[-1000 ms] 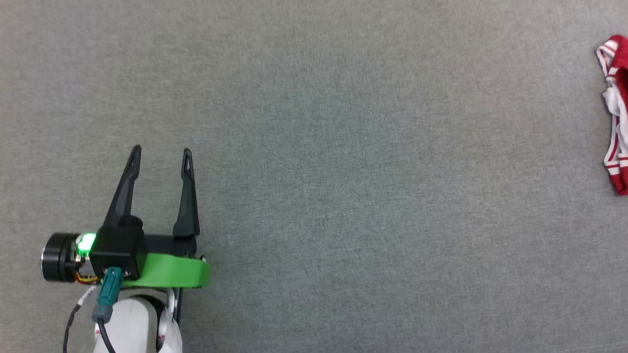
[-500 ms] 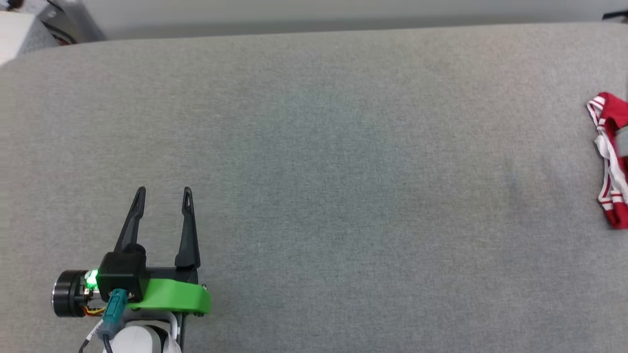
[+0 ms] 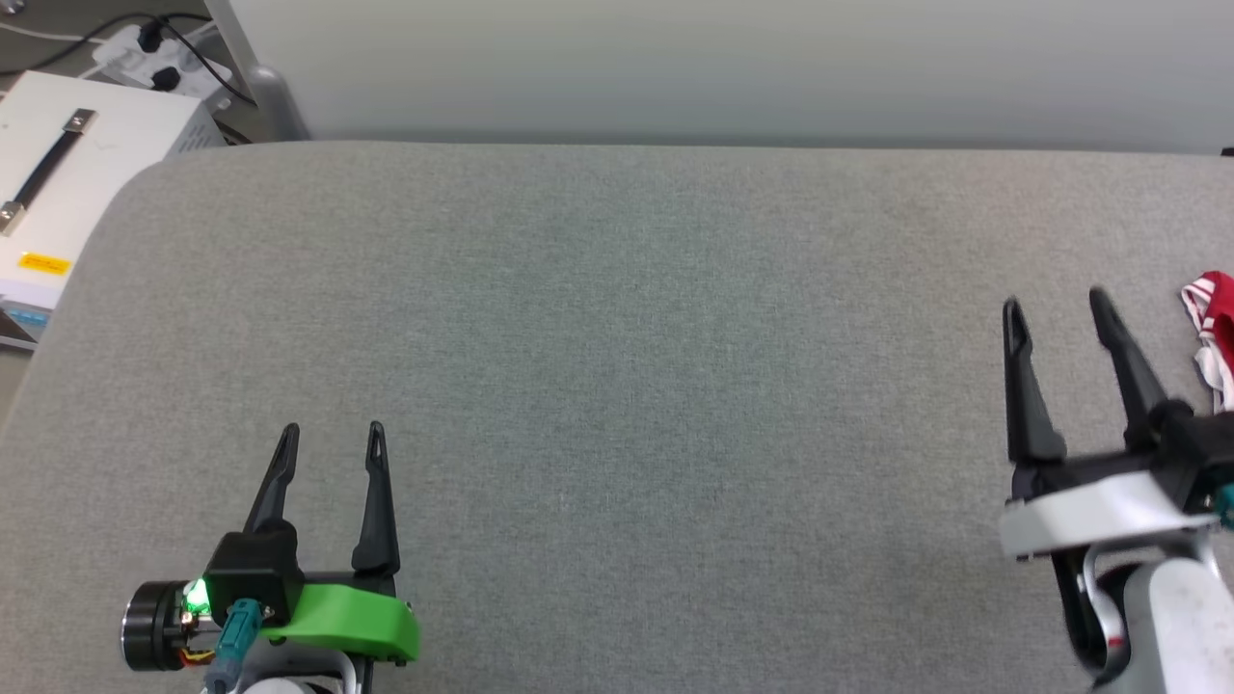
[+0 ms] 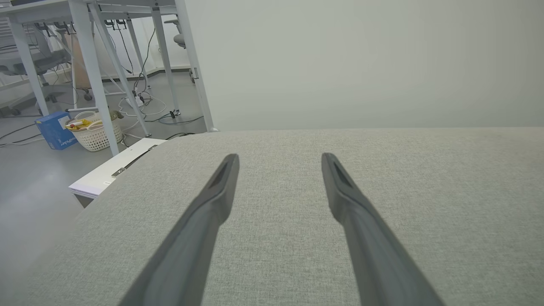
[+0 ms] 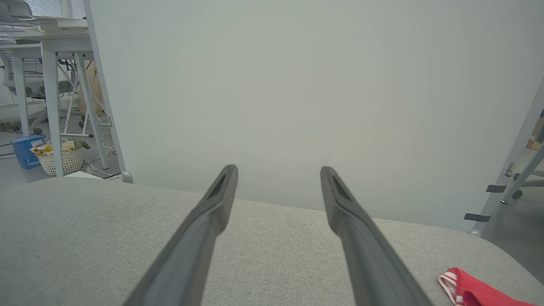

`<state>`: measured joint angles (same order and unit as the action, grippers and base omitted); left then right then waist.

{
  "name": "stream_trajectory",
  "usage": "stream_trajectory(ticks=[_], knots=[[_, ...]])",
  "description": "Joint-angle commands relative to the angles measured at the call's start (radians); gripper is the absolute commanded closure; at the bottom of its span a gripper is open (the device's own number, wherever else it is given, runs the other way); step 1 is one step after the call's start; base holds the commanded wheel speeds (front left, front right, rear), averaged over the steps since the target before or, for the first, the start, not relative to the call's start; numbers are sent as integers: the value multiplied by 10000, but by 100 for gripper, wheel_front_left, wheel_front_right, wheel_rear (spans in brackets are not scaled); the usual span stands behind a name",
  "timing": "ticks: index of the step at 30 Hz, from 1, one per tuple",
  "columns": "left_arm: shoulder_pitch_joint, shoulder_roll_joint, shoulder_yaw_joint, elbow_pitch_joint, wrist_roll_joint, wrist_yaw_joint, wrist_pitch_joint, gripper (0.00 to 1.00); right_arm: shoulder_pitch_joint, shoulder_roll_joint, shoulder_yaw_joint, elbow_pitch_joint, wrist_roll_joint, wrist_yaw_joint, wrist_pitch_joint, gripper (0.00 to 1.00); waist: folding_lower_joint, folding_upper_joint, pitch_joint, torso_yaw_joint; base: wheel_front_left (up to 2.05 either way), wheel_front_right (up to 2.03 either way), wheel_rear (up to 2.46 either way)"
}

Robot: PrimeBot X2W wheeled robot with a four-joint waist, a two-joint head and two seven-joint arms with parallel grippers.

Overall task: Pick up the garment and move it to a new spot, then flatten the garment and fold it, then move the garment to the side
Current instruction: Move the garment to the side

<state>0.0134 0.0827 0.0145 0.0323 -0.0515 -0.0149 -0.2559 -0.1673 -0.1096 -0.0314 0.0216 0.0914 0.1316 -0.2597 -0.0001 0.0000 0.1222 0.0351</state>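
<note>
The garment (image 3: 1215, 328) is a crumpled red cloth with white and red-white striped trim, cut off by the right edge of the head view; it also lies at the lower right of the right wrist view (image 5: 476, 292). My right gripper (image 3: 1054, 306) is open just left of it, not touching it, and hovers over the grey surface (image 5: 278, 170). My left gripper (image 3: 333, 435) stands open at the lower left, far from the garment, with nothing between its fingers (image 4: 278, 158).
A grey fabric-covered surface (image 3: 617, 386) spans the view up to a pale wall. A white case with a handle (image 3: 67, 183) sits past its left corner. Table legs, cables and a white basket (image 4: 93, 131) stand on the floor to the left.
The head camera has tilted up, so the far edge, wall and white case come into view. My right gripper has entered at the lower right. The left gripper stays open.
</note>
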Motion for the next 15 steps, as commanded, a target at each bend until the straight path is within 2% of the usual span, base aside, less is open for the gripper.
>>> stream_trajectory(ticks=[1,15], knots=[[169,-76,43,47,-57,-69,-59,0,361,87,-98,-58,41,-9,-19,0,1,0,-298,180,0,0,0],[821,-169,26,161,-83,-389,-59,0,2348,552,-181,-419,130,-9,-20,0,1,0,-1108,62,0,0,0]])
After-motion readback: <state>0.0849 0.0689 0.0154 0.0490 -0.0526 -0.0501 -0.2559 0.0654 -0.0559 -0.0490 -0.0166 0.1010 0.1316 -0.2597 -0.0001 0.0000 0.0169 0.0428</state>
